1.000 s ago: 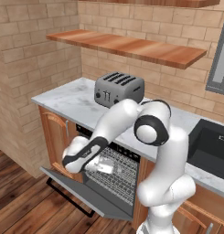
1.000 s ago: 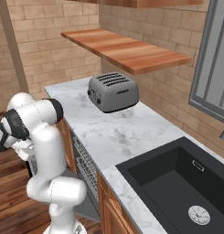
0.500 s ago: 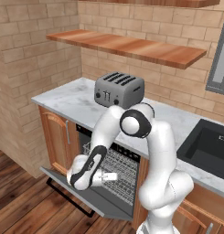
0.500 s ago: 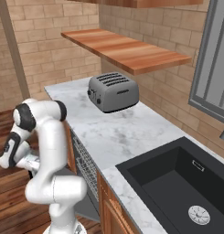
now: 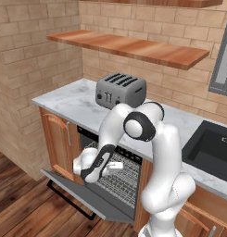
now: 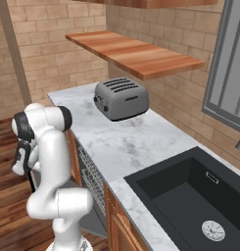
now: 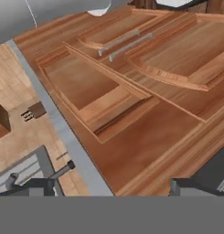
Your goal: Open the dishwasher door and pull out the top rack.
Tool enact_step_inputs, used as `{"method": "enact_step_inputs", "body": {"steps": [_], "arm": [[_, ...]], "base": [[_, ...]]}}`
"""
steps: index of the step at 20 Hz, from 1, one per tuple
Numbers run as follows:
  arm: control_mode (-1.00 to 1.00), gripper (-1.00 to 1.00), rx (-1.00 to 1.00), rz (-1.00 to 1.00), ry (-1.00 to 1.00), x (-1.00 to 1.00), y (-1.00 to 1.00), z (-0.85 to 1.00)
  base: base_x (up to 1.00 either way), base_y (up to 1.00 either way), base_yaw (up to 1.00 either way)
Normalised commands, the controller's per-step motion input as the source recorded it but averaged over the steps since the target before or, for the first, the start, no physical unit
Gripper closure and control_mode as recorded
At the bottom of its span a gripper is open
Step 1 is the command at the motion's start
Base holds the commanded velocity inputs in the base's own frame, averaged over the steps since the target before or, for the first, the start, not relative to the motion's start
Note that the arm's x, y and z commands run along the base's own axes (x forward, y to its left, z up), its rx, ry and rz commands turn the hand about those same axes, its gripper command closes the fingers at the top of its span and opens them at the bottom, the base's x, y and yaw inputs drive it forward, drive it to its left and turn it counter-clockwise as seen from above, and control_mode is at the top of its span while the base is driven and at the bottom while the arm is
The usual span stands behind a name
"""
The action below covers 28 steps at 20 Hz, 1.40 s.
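Observation:
The dishwasher door (image 5: pixel 89 196) hangs open, its grey panel tipped down towards the floor and its black bar handle (image 5: pixel 68 202) at the low outer edge. In the opening behind it shows the top rack (image 5: pixel 122 175), a silver-white wire grid. My gripper (image 5: pixel 87 176) is low over the door, just in front of the rack's left front. In the hand view my gripper (image 7: pixel 112 187) stands open with nothing between its dark fingertips (image 7: pixel 38 185). From the right base view the hand (image 6: pixel 19 159) hangs left of the rack (image 6: pixel 92 171).
Wooden cabinet doors (image 7: pixel 145 55) with silver handles lie ahead of the hand. A grey toaster (image 5: pixel 120 90) stands on the marble counter (image 5: pixel 68 102). The black sink (image 6: pixel 190 201) is to the right, and a wooden shelf (image 5: pixel 129 46) above.
A second ago the hand was higher and further left; it dropped towards the rack's front and the elbow folded in. In the last half second the hand rose and moved a little to the right. The door stayed put.

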Motion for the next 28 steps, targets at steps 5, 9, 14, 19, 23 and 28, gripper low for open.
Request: {"method": "enact_step_inputs", "body": {"steps": [5,9,14,19,23,28], "arm": [[-1.00,-1.00,0.13,0.10,-0.05,0.08,-0.29,-0.67],[-1.00,-1.00,0.01,0.10,-0.18,0.09,-0.14,-0.62],[-1.00,-1.00,0.07,0.18,-0.19,0.39,-0.04,-0.16],[-1.00,-1.00,0.04,0.08,-0.19,0.51,0.00,-0.05],[-1.00,-1.00,0.09,0.00,-0.20,0.27,0.00,-0.23],[-1.00,-1.00,0.15,-0.03,-0.20,0.30,0.00,-0.33]], "base": [[0.00,0.00,0.00],[0.00,0.00,0.00],[0.00,0.00,0.00],[0.00,0.00,0.00],[0.00,0.00,0.00],[0.00,0.00,0.00]]}}
